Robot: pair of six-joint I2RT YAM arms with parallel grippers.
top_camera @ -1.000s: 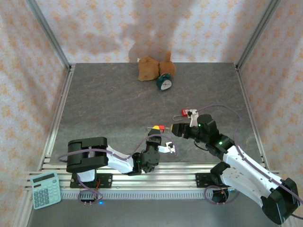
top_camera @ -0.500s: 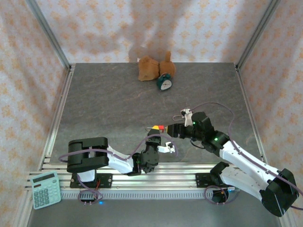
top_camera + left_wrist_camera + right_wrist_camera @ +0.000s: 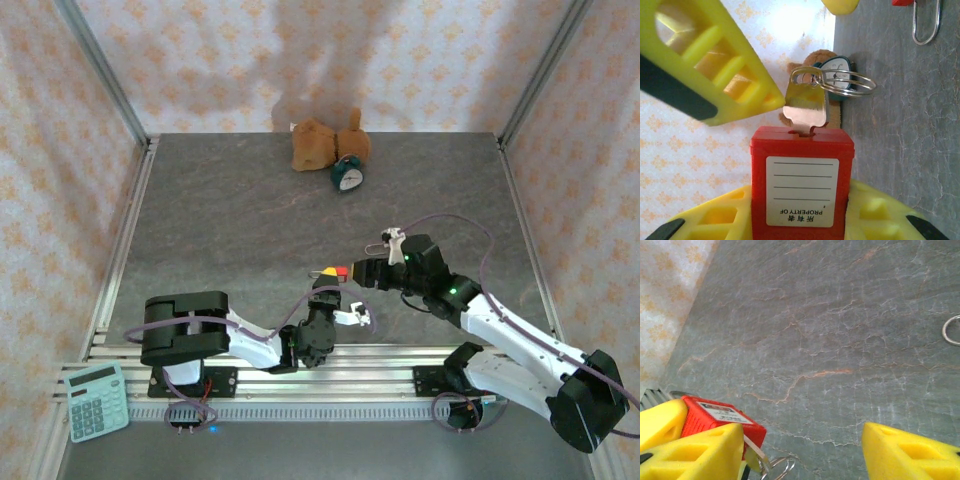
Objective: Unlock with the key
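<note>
The left fingers (image 3: 880,210) were clamped on the red padlock (image 3: 801,182) at lower centre, steadying it; the right fingers (image 3: 910,450) were spread beside the inserted key (image 3: 806,107), presumably for turning.

A: Left arm (image 3: 250,345)?
B: Folded low along the near edge, forearm running right. Left gripper (image 3: 329,282) points away from the bases, fingers (image 3: 715,215) clamped on both sides of the padlock (image 3: 802,185).
A: Right arm (image 3: 500,335)?
B: Stretched up and left from its base, wrist tilted downward. Right gripper (image 3: 362,272) points left, just beside the left gripper's tip, fingers (image 3: 910,450) spread wide apart.
</note>
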